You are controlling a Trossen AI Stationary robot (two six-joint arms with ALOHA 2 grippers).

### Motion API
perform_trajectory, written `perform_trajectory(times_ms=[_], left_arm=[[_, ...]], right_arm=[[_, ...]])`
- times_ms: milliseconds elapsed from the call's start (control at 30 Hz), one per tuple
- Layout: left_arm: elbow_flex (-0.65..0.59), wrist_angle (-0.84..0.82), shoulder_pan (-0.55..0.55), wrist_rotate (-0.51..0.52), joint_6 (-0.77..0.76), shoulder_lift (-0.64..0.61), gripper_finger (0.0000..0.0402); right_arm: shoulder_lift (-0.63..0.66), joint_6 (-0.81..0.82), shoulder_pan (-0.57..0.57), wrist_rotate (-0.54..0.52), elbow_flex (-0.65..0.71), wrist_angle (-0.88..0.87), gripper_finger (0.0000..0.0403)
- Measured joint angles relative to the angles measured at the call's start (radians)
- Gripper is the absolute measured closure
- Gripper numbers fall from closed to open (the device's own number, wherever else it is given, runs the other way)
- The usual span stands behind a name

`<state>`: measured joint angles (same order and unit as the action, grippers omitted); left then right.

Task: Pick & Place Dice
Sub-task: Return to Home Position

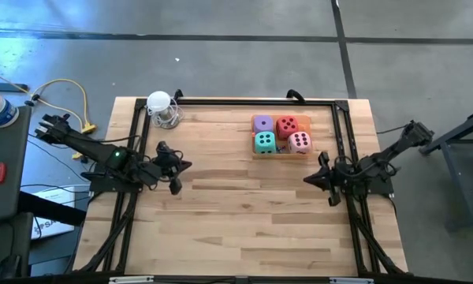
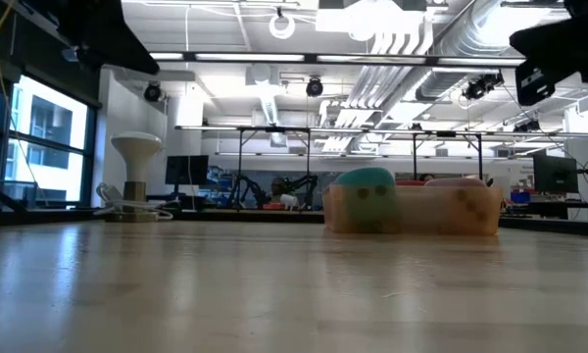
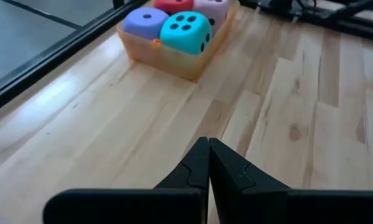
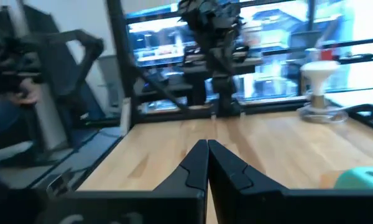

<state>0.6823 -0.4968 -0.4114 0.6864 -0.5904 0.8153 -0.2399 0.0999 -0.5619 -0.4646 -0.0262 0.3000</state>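
The left gripper (image 3: 208,142) is held closed and empty over the table's (image 1: 236,221) left side; the right gripper (image 4: 207,144), likewise closed and empty, over its right; four dice (image 1: 264,143) are packed in the bin (image 1: 305,121) near the far edge; ducts (image 2: 402,37) are seen overhead beyond.

Bright and even, lit by ceiling lights (image 2: 225,56) and a side window (image 2: 39,137); barely any shadow on the wooden table (image 1: 244,221); pale sheen seen low across it.
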Motion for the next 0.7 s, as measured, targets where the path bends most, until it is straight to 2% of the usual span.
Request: perform_trajectory(times_ms=[100,200,333,400,533,700], left_arm=[[0.0,-0.01,-0.001,-0.003,0.0,0.0,0.0401],[0.0,-0.017,-0.014,-0.001,0.0,-0.004,0.0401],[0.0,-0.019,-0.041,-0.001,0.0,-0.01,0.0401],[0.0,-0.02,-0.054,-0.001,0.005,-0.011,0.0401],[0.0,-0.02,-0.063,-0.001,0.042,-0.011,0.0401],[0.0,-0.02,-0.048,-0.001,0.045,-0.011,0.0401]], right_arm=[[0.054,0.026,0.024,0.098,0.017,-0.052,0.0401],[0.104,0.075,0.048,0.097,0.017,-0.105,0.0401],[0.141,0.118,0.072,0.014,0.017,-0.159,0.0401],[0.14,0.139,0.078,0.005,0.018,-0.189,0.0401],[0.137,0.093,0.094,-0.101,0.018,-0.215,0.0401],[0.137,0.027,0.123,-0.163,0.018,-0.18,0.0401]])
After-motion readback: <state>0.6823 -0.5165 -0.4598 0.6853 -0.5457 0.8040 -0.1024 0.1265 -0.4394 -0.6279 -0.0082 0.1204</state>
